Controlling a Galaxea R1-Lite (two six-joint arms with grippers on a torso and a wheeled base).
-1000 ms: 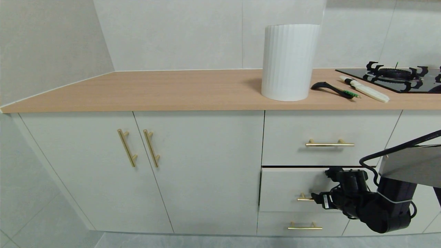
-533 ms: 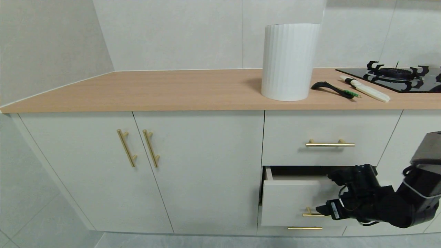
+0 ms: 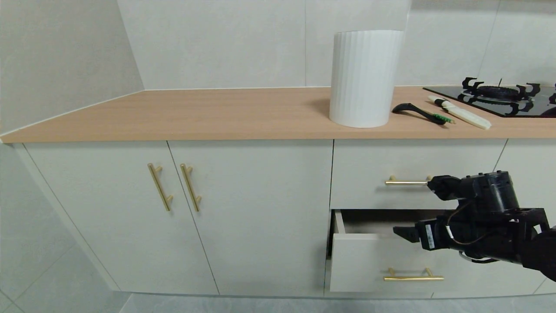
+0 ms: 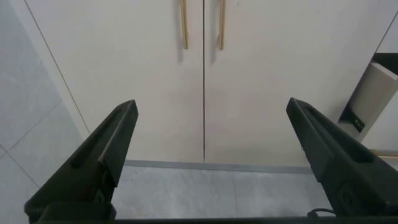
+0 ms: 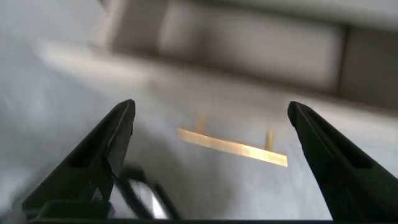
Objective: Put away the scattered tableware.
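Note:
A black ladle (image 3: 419,112) with a green-tipped handle and a white utensil (image 3: 460,114) lie on the wooden countertop (image 3: 217,115), to the right of a tall white ribbed cylinder (image 3: 364,78). Below them the middle drawer (image 3: 369,261) stands partly pulled out, and its gold handle (image 3: 412,277) is free. My right gripper (image 3: 419,208) hangs open just in front of the drawer's opening, above its front panel, holding nothing. The right wrist view looks between the open right gripper (image 5: 210,111) down at that drawer handle (image 5: 233,147). My left gripper (image 4: 211,107) is open and low, facing the cabinet doors (image 4: 204,74).
A gas hob (image 3: 499,98) sits at the counter's right end. The top drawer (image 3: 415,174) above the open one is closed, and so is the bottom one. Two cabinet doors with gold handles (image 3: 176,187) are closed to the left. Grey floor tiles (image 4: 205,193) lie below.
The middle drawer slid further out. My right gripper let go of its handle and rose above the drawer front, jaws open.

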